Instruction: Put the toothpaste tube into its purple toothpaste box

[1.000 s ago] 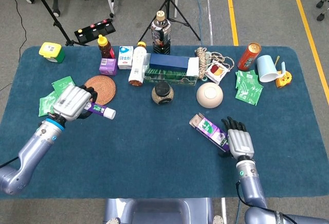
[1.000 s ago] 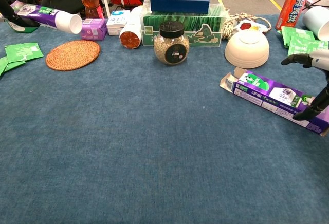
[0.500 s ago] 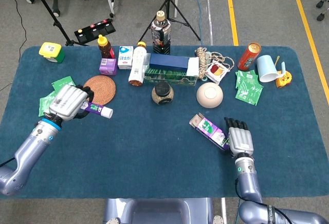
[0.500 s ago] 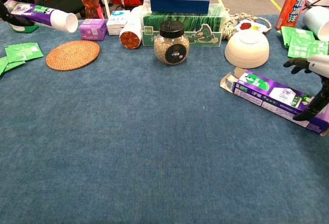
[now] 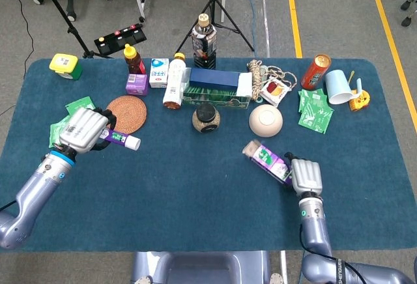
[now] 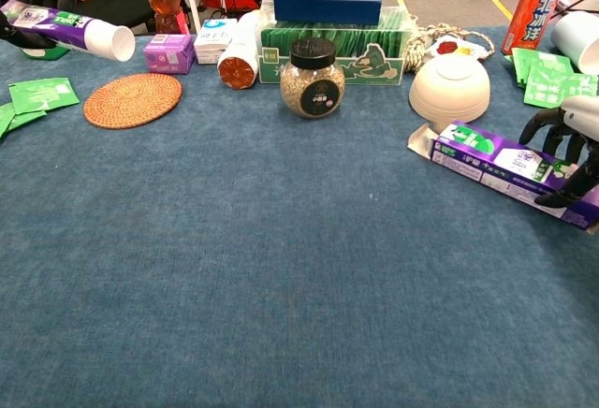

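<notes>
The toothpaste tube (image 5: 121, 141), purple with a white cap, sticks out to the right of my left hand (image 5: 82, 129), which grips it above the table's left side. In the chest view the tube (image 6: 70, 31) shows at the top left, cap pointing right; the hand holding it is mostly out of frame. The purple toothpaste box (image 5: 267, 158) lies at the right, its open flap end toward the table's middle. My right hand (image 5: 305, 175) has its fingers curled over the box's near end. In the chest view, the right hand (image 6: 569, 142) wraps the end of the box (image 6: 491, 158).
A woven coaster (image 5: 128, 112) lies just beyond the tube. A lidded jar (image 5: 206, 117) and a white bowl (image 5: 266, 120) stand behind the box. Bottles, cartons, a red can (image 5: 316, 71) and green sachets (image 5: 315, 110) line the back.
My right hand's fingers, spread half a second ago, have curled around the box's end, and the box has shifted a little. My left hand with the tube has drifted slightly left.
</notes>
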Robot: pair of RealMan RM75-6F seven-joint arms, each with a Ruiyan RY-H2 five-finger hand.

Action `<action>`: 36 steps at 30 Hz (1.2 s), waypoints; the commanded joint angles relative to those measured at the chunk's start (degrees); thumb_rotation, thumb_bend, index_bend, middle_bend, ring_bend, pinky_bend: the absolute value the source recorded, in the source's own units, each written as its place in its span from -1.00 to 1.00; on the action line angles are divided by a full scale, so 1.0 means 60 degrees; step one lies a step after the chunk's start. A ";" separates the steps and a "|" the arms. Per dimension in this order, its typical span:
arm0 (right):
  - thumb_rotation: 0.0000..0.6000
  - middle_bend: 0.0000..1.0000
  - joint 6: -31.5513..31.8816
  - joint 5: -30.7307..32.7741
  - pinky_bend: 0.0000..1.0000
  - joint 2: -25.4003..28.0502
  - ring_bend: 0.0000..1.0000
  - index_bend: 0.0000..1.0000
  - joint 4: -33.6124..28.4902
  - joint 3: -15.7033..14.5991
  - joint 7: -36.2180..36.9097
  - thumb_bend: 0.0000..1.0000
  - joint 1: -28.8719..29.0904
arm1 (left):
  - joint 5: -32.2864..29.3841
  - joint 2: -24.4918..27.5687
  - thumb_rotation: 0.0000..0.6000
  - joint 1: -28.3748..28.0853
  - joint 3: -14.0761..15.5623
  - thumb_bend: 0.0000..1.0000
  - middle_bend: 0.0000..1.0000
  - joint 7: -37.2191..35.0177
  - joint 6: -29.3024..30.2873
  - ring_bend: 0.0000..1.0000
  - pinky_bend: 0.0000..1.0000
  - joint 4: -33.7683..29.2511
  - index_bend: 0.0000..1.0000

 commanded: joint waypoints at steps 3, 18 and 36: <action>1.00 -0.07 -0.0343 -0.0855 0.11 0.0282 -0.07 -0.32 0.0104 -0.0287 0.0427 -0.29 -0.0062 | 0.0028 -0.0067 1.00 0.0004 0.0031 -0.42 -0.15 -0.0007 -0.0021 -0.15 0.20 0.0040 0.12; 1.00 -0.02 -0.2262 -0.5217 0.15 0.2210 -0.04 -0.24 0.0394 -0.1038 0.4225 -0.13 -0.0054 | 0.0161 0.0044 1.00 0.0082 0.0124 -0.42 -0.15 0.0197 0.0068 -0.15 0.20 -0.0338 0.12; 1.00 -0.01 -0.2587 -0.5438 0.15 0.2102 -0.04 -0.24 -0.1470 -0.1058 0.2094 -0.13 0.0405 | -0.0451 -0.0956 1.00 -0.0445 0.0290 -0.42 -0.15 0.2201 0.0019 -0.15 0.19 -0.1759 0.12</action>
